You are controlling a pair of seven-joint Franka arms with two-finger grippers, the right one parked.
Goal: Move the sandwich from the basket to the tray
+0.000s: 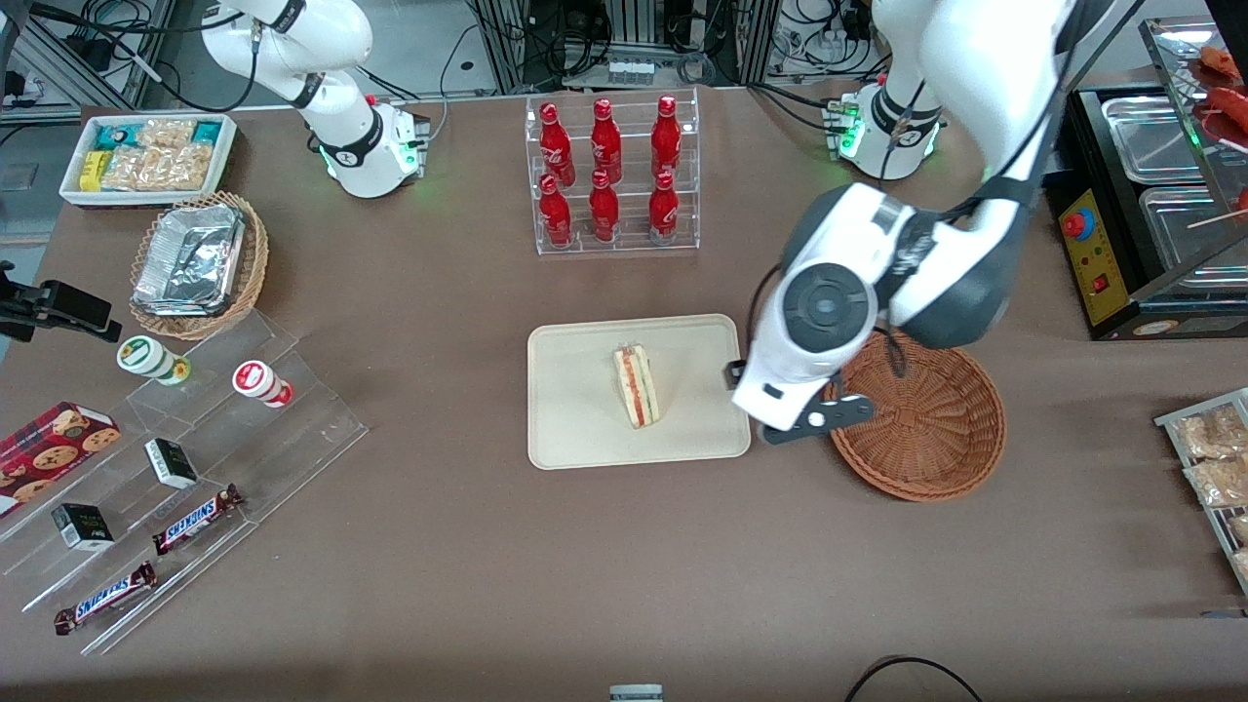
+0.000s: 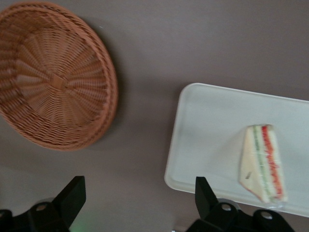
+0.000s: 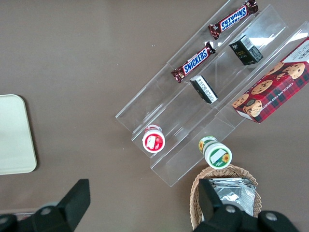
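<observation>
Now the sandwich (image 1: pixel 637 386) lies flat on the tray (image 1: pixel 575 429), a pale triangular wedge with its red, orange and green layers showing along one edge, placed in the middle of the tray. The cream-beige tray sits on the brown table (image 1: pixel 468 565), and the round reddish-brown wicker basket stands just beside it toward the working arm's end, with a strip of bare tabletop between them; nothing shows inside the basket. The gripper (image 2: pixel 140 200) hangs above that strip of table between basket and tray, touching neither, and its two dark fingers (image 2: pixel 72 195) are spread wide apart with nothing between them. Farther from the front camera than the tray, a clear acrylic rack (image 1: pixel 614 175) holds six red bottles. Toward the parked arm's end lie a tan wicker basket of foil containers (image 1: pixel 193 261), a white bin of snack packets (image 1: pixel 151 156), and stepped acrylic shelves (image 1: pixel 195 468) with Snickers bars (image 1: pixel 195 519) and small boxes.
</observation>
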